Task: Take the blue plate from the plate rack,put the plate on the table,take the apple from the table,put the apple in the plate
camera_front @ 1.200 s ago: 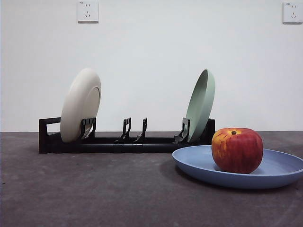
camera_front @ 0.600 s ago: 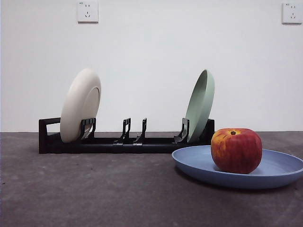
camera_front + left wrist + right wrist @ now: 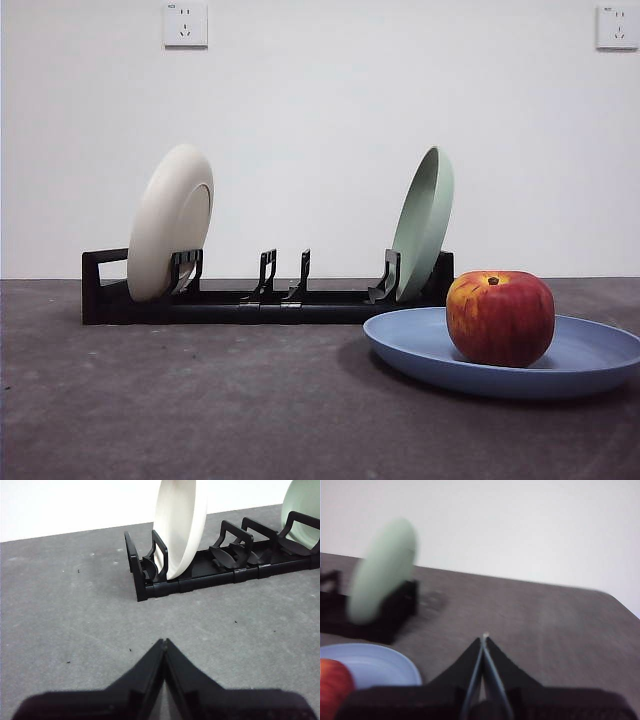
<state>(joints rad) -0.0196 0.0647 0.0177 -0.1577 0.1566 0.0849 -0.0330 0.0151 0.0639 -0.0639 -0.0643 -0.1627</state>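
Note:
The blue plate point(image 3: 560, 360) lies flat on the table point(image 3: 200, 410) at the front right. The red apple point(image 3: 500, 318) sits upright in it. The black plate rack point(image 3: 260, 300) stands behind and holds a cream-white plate point(image 3: 170, 222) at its left and a pale green plate point(image 3: 425, 222) at its right. My left gripper point(image 3: 164, 642) is shut and empty, above the table short of the rack's left end point(image 3: 137, 575). My right gripper point(image 3: 484, 639) is shut and empty, to the right of the blue plate point(image 3: 370, 665) and apple point(image 3: 332, 685). No gripper shows in the front view.
Two middle slots of the rack point(image 3: 285, 275) stand empty. The cream-white plate point(image 3: 180, 525) and the green plate point(image 3: 302, 505) show in the left wrist view. A white wall with two sockets point(image 3: 185, 22) backs the table. The right wrist view is blurred.
The apple has not shifted in the blue plate. The rack and its plates have not moved.

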